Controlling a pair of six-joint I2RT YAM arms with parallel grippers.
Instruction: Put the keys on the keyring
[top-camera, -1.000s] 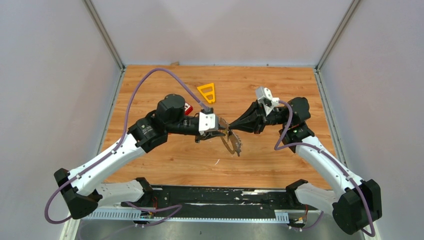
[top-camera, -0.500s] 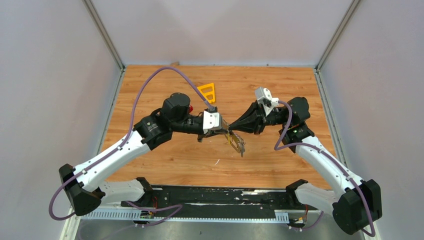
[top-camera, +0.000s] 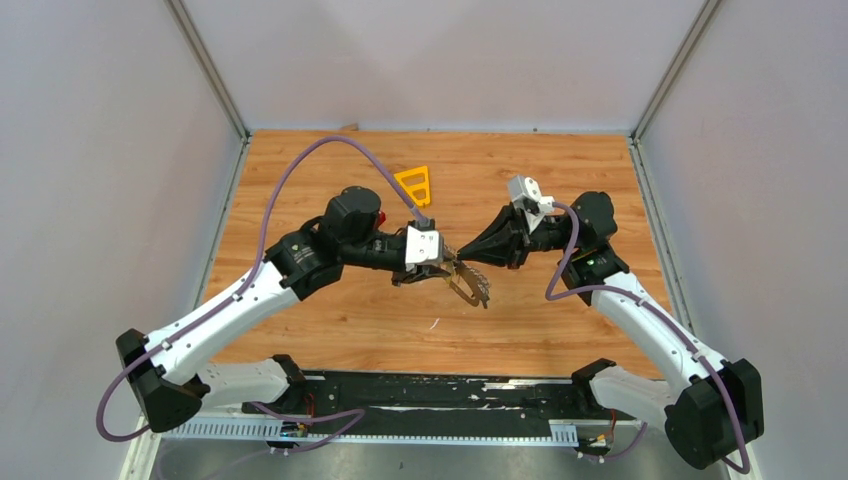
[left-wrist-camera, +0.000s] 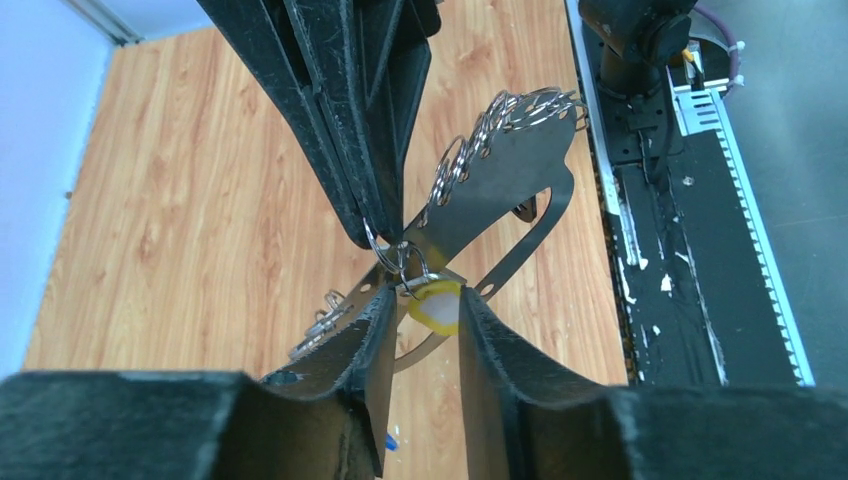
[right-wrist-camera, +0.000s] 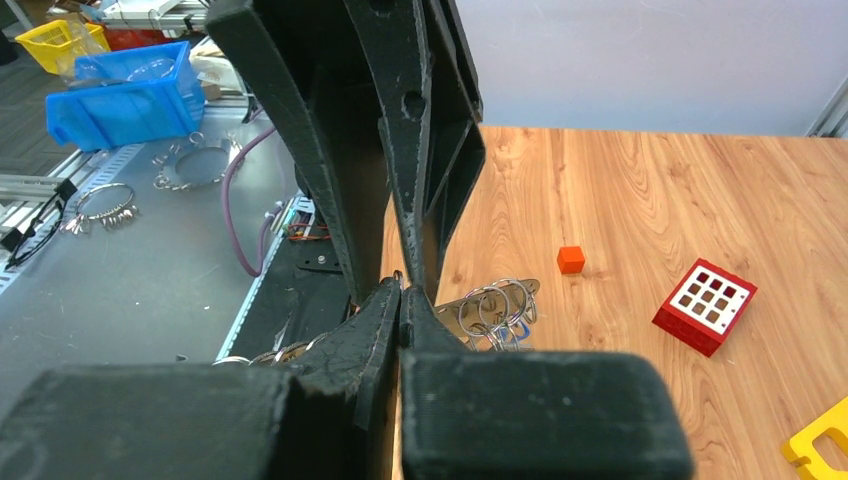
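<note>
top view — meeting point: the left gripper (top-camera: 441, 263) and the right gripper (top-camera: 466, 256) are seen tip to tip above the middle of the wooden table (top-camera: 560, 330).
top view — task's thing: the large grey D-shaped flat-metal keyring (top-camera: 468, 284) is hung just under the two tips. It is judged to be clear of the boards, with its long axis slanted toward the near right.
top view — bystander: a yellow triangular plastic frame (top-camera: 413, 184) is seen well apart, toward the back.
left wrist view — left gripper: the jaws are set partway apart, and a tiny silver key with a yellow plastic tag (left-wrist-camera: 436, 306) is lodged in the gap. Whether it is clamped or only bracketed cannot be told.
left wrist view — deciding relation: the keyring's narrow end is found directly ahead of the key, touching it or nearly so. Its long axis runs away up and to the right, so the left gripper is judged the nearer for threading.
left wrist view — texture: thin wire split rings (left-wrist-camera: 470, 150) are strung along the keyring's perforated band.
right wrist view — right gripper: the fingers are closed fully, pad against pad. They are judged to be pinching the keyring's thin band, since the loop is carried aloft.
right wrist view — surroundings: a small orange cube (right-wrist-camera: 571, 259) and a red block with a white grid face (right-wrist-camera: 705, 305) are seen on the table beyond.
</note>
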